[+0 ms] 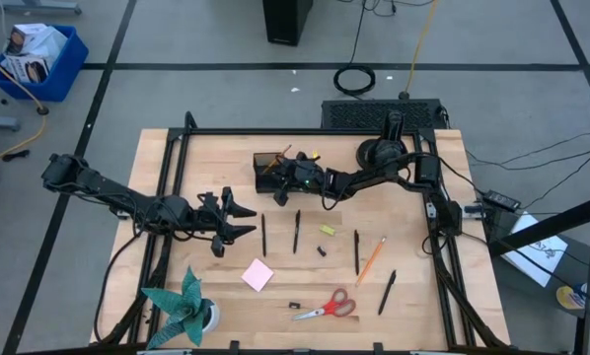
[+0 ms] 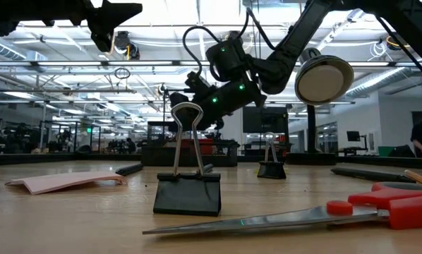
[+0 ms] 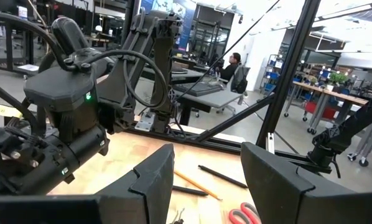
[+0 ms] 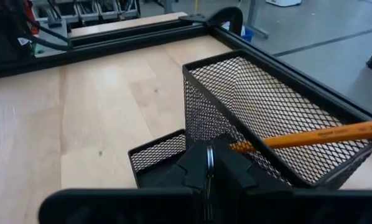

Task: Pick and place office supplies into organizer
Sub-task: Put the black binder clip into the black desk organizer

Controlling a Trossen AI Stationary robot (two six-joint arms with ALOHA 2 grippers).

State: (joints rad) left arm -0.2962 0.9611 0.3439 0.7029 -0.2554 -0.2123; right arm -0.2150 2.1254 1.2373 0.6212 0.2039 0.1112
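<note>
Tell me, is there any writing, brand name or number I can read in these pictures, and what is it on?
None can be read.
The orange pencil lying in the mesh organizer bears dark print, too small to read.
The box in the blue bin on the floor shows printing, too blurred to read.
Signs in the room behind the table are illegible.

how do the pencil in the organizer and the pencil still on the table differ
The pencil in the organizer leans tilted inside the mesh cup of the organizer, under the shut right gripper. The pencil on the table lies flat on bare wood beside a black pen, untouched. Both are orange.
</note>
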